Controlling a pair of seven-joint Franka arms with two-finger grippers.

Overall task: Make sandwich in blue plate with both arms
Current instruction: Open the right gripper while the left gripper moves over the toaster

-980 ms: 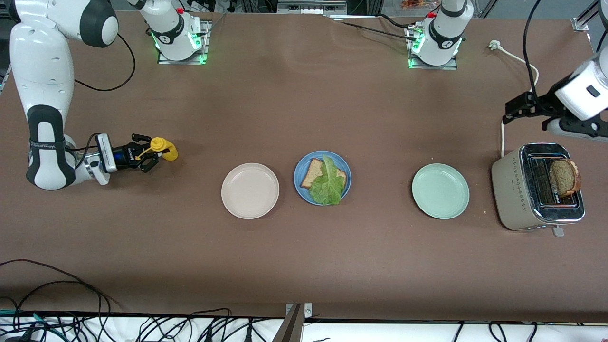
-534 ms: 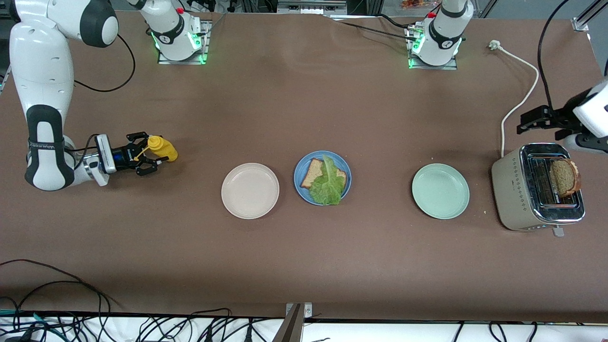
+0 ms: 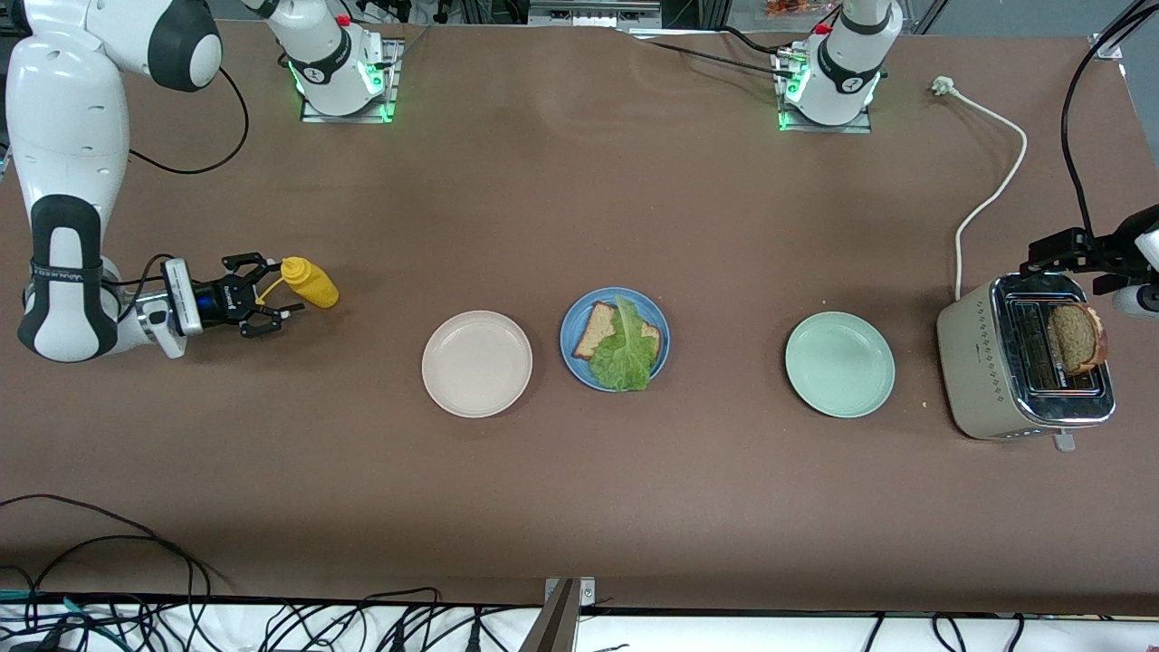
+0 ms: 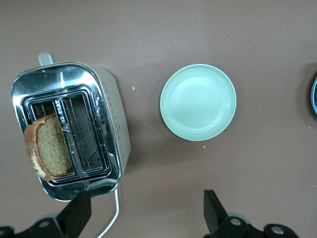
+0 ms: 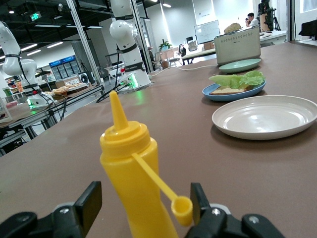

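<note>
- The blue plate [image 3: 615, 352] sat at the middle of the brown table [image 3: 579, 507], between a cream-white plate [image 3: 476, 363] toward the right arm's end and a pale mint-green plate [image 3: 839, 364] toward the left arm's end.
- On the blue plate lay one slice of brown bread [image 3: 597, 330] with a ruffled green lettuce leaf [image 3: 623, 355] spread over it; the leaf's tip reached the plate's rim on the side nearer the front camera.
- A second bread slice [image 3: 1076, 338] stood upright in a slot of a beige and chrome toaster [image 3: 969, 362] at the left arm's end of the table, just past the mint-green plate.
- The left gripper [image 3: 1068, 254] hung above the toaster's edge farther from the front camera, its fingers [image 4: 213, 210] spread wide and empty.
- A yellow squeeze bottle [image 3: 311, 282] stood on the table at the right arm's end, its small cap hanging from a strap.
- The right gripper [image 3: 272, 294] was low by the table, just beside the bottle, its fingers [image 5: 89, 203] parted on either side of the bottle and not pressing it.
- A white power cord [image 3: 991, 172] ran from the toaster toward the arms' bases.
</note>
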